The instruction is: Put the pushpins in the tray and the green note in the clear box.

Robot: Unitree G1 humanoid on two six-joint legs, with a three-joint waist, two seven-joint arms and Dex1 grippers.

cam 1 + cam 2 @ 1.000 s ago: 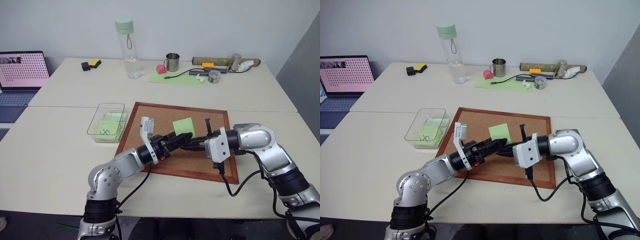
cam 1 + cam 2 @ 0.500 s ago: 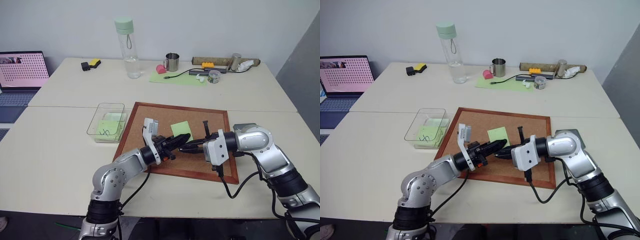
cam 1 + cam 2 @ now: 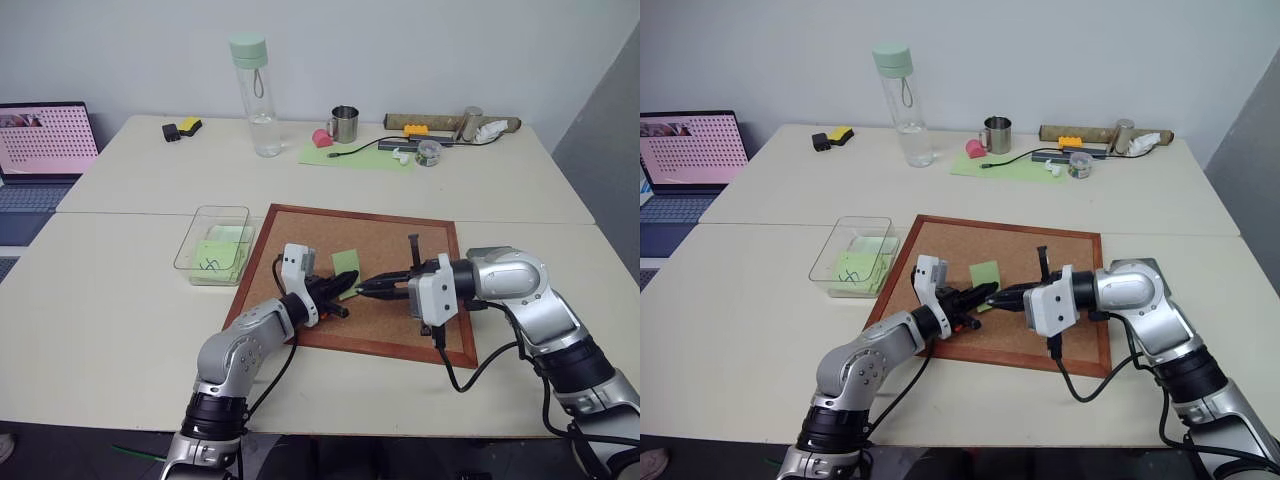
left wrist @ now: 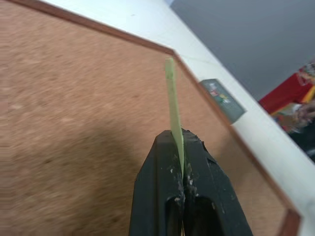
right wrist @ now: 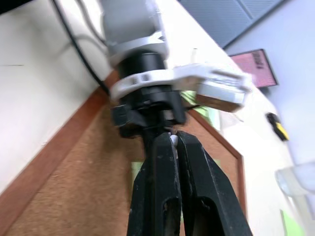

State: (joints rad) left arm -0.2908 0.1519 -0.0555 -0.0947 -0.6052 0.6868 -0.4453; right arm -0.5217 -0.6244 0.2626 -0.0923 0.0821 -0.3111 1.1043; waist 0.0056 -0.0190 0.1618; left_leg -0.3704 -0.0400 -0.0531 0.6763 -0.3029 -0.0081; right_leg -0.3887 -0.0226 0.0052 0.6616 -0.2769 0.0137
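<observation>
The pale green note (image 3: pixel 346 262) stands tilted up off the cork board (image 3: pixel 310 232), and my left gripper (image 3: pixel 349 289) is shut on its lower edge. The left wrist view shows the note (image 4: pixel 172 93) edge-on between the closed fingers (image 4: pixel 162 167). My right gripper (image 3: pixel 363 288) is shut, its tips well above the board and higher than the left one's. Something small and pale sits at its tips in the right wrist view; I cannot tell what it is. The clear box (image 3: pixel 198 226) lies left of the board, with green slips inside. A dark grey tray (image 4: pixel 224 94) lies just past the board's edge.
At the back of the table stand a water bottle (image 3: pixel 256 95), a metal mug (image 3: pixel 344 124) and a pale green mat (image 3: pixel 360 156) with small items. A laptop (image 3: pixel 45 150) sits at the far left. A black and yellow object (image 3: pixel 182 129) lies at the back left.
My left gripper has closed on the note and dropped lower over the board. The note, held up off the board at the right gripper's tips before, now stands tilted and a little further left. The right gripper has stayed put.
</observation>
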